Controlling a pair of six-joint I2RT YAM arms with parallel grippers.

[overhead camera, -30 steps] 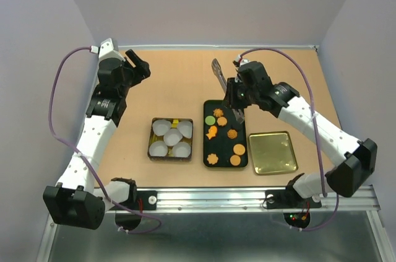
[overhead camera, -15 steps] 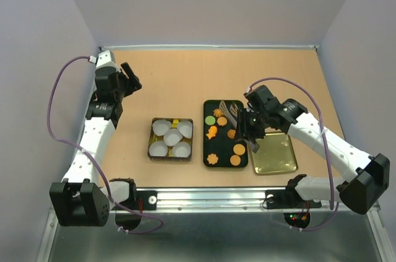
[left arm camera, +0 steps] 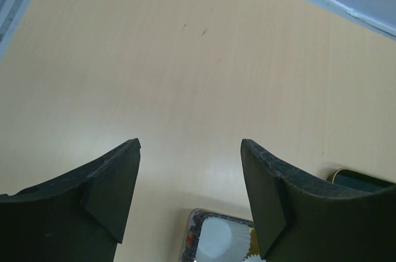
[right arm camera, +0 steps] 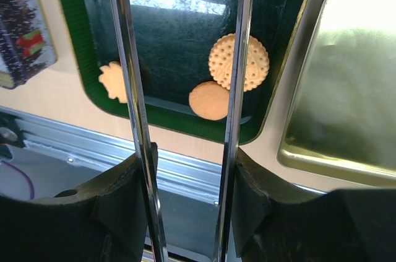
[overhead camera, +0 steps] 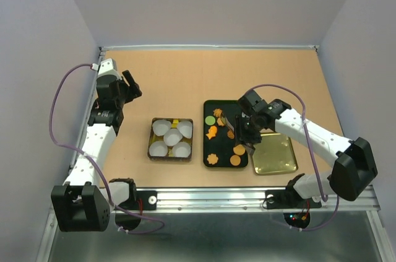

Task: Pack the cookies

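Several cookies [overhead camera: 212, 132] lie on a dark green tray [overhead camera: 207, 144], mostly orange-brown with one green one [overhead camera: 210, 119]. My right gripper [overhead camera: 247, 132] is part open, holding metal tongs [overhead camera: 232, 122], and hangs over the tray's right side. In the right wrist view the gripper [right arm camera: 189, 163] holds the tongs [right arm camera: 127, 57] with their arms spread apart. A dotted round cookie [right arm camera: 239, 62] and a plain round cookie [right arm camera: 209, 100] lie between the arms, and a flower cookie [right arm camera: 111, 81] lies just left of them. My left gripper [overhead camera: 131, 83] is open and empty, raised at the far left [left arm camera: 190, 150].
A decorated tin [overhead camera: 151, 144] with several white paper cups [overhead camera: 172, 137] stands left of the tray; its corner shows in the left wrist view [left arm camera: 197, 237]. A gold square tin [overhead camera: 272, 152] sits right of the tray [right arm camera: 346, 88]. The metal table rail [overhead camera: 247, 195] runs along the near edge.
My right arm has come from the tray's far end toward its near right part, with the tongs in it. My left gripper has drawn back and to the left a little.
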